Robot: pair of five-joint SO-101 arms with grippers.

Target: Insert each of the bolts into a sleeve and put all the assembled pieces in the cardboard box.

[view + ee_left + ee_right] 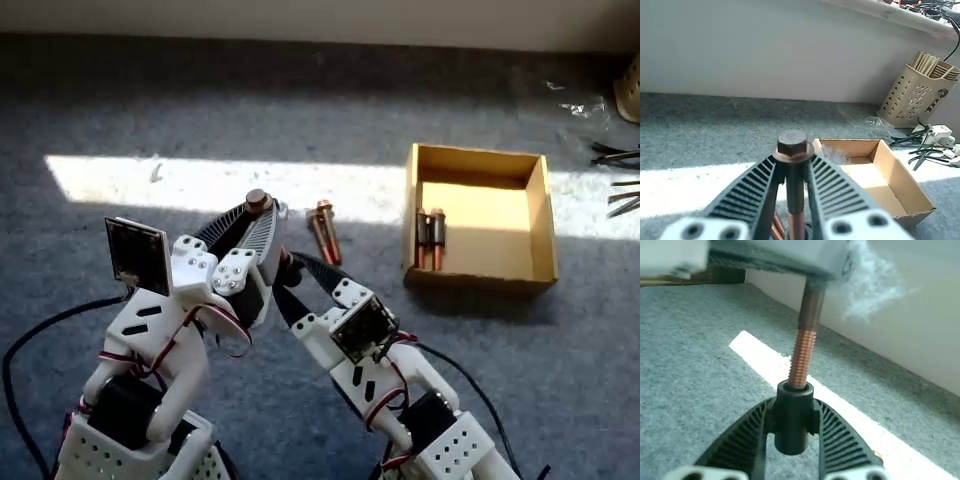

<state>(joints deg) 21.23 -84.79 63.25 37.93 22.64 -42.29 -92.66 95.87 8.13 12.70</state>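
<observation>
Two tight grips: left jaws clamp the bolt (794,149), right jaws the sleeve (791,422) its threaded tip enters.

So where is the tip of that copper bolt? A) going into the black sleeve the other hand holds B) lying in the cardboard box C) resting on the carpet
A: the threaded end of the bolt sits in the mouth of the sleeve gripped by the right hand.
</observation>
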